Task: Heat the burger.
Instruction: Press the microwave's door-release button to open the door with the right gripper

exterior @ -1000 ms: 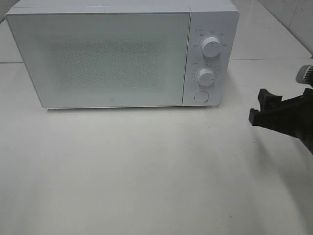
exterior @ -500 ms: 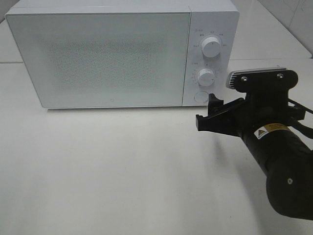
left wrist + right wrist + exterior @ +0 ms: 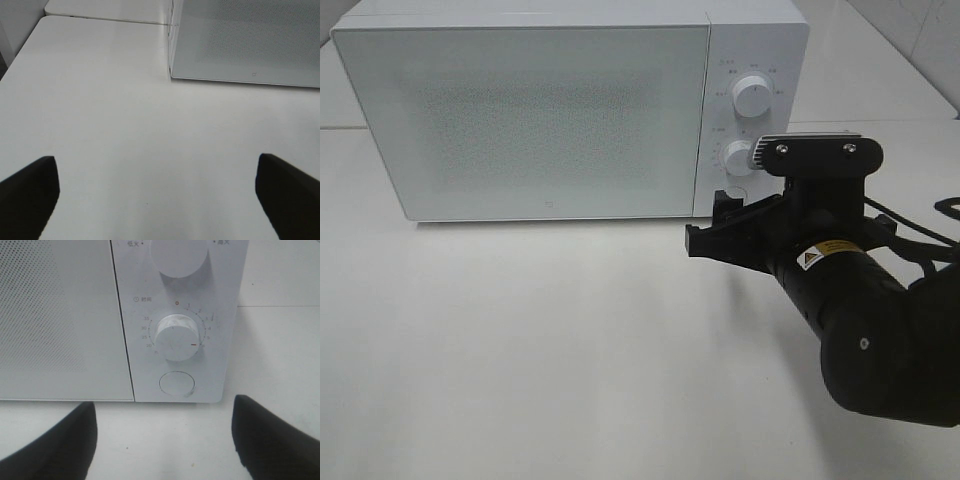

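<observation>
My right gripper (image 3: pixel 165 437) hangs wide and empty, just short of the round white flush button (image 3: pixel 176 383) under the white timer dial (image 3: pixel 175 337) on the boxy white microwave (image 3: pixel 550 110). I'd press squarely with one fingertip. The burger isn't visible, possibly behind the closed door.

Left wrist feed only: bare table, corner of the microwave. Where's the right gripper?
Observer: The right gripper hovers just in front of the microwave control panel, jaws open, nothing held.
Operator: Lined up on what?
Observer: Its wrist view shows the round button between the fingers, under the lower dial.
Operator: Door state?
Observer: The door is shut, flush with the panel.
</observation>
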`<state>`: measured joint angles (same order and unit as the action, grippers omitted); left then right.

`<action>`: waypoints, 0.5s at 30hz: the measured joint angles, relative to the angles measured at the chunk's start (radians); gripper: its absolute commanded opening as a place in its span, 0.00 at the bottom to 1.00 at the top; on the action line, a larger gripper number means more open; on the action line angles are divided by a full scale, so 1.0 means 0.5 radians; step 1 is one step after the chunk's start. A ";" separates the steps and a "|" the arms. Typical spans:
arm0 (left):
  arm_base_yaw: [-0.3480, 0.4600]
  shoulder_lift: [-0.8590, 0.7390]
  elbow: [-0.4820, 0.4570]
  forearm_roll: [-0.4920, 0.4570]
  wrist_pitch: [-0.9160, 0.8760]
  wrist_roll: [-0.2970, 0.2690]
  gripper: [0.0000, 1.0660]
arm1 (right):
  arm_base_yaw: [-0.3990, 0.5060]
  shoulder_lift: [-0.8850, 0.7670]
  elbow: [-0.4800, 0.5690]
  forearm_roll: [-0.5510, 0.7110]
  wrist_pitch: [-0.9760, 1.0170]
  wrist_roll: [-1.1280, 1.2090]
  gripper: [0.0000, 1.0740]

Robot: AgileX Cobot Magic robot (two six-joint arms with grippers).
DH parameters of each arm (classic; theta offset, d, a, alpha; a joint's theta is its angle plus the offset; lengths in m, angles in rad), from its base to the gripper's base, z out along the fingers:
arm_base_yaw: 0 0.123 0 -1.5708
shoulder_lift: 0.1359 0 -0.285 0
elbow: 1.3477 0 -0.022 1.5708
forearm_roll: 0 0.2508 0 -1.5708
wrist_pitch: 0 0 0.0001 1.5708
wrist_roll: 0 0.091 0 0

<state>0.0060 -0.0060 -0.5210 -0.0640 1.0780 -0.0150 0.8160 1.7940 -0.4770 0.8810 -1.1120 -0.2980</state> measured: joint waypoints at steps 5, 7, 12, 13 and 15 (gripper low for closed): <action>0.000 0.000 0.000 0.000 0.000 0.000 0.94 | 0.000 0.000 -0.002 0.000 0.016 0.344 0.56; 0.000 0.000 0.000 0.000 0.000 0.000 0.94 | 0.000 0.000 -0.002 0.000 0.018 0.512 0.51; 0.000 0.000 0.000 0.000 0.000 0.000 0.94 | 0.000 0.000 -0.002 0.000 0.024 1.114 0.34; 0.000 0.000 0.000 0.000 0.000 0.000 0.94 | 0.000 0.000 -0.002 0.000 0.024 1.114 0.34; 0.000 0.000 0.000 0.000 0.000 0.000 0.94 | 0.000 0.000 -0.002 0.000 0.024 1.448 0.23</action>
<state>0.0060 -0.0060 -0.5210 -0.0640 1.0780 -0.0150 0.8160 1.7940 -0.4780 0.8810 -1.1000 0.4260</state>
